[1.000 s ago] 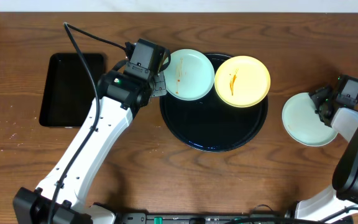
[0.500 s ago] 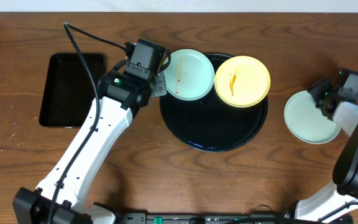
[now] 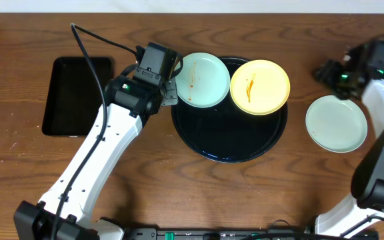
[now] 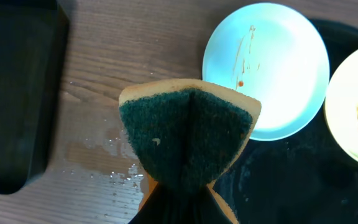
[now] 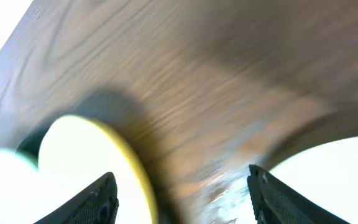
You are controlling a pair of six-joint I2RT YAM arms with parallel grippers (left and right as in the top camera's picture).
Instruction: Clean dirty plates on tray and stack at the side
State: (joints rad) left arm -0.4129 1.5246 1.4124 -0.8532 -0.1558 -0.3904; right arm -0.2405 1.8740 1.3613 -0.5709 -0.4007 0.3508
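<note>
The round black tray [image 3: 227,148] shows bare glossy floor on its near half. Right of the tray and apart from it, a clean light blue plate [image 3: 336,123] lies flat on the wooden table [image 3: 179,180]. On the tray's far half sit a smeared yellow plate [image 3: 259,87] and a smeared light blue plate [image 3: 202,80], rims meeting. Both overhang the tray's rim. Just left of the tray, the left gripper [image 3: 170,92] clamps a green-faced yellow sponge [image 4: 188,140]. Far right of the tray, beyond the clean plate, the right gripper [image 3: 327,71] hovers with its fingers spread and nothing between them.
</note>
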